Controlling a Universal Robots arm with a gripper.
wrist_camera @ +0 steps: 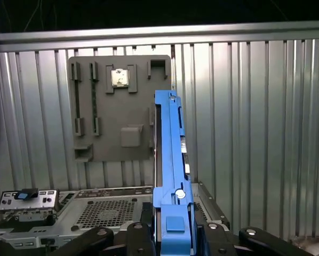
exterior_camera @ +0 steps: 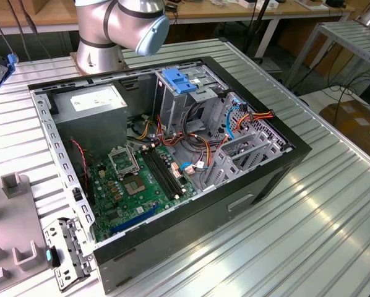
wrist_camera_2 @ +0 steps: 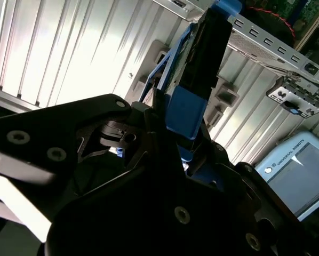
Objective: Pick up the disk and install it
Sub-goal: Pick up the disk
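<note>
The end effector (wrist_camera: 173, 230) pinches the disk (wrist_camera: 167, 149) by one end, its long axis running straight ahead, twelve o'clock from the jaws.

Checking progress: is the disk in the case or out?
Out: the tool grips the disk edge-on, ribbed table behind it.

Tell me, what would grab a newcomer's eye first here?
In the first wrist view, a flat metal disk in light blue plastic rails shows edge-on, clamped between the black jaws. In the exterior view, an open black metal computer case lies on the ribbed silver metal table, its green circuit board exposed.
</note>
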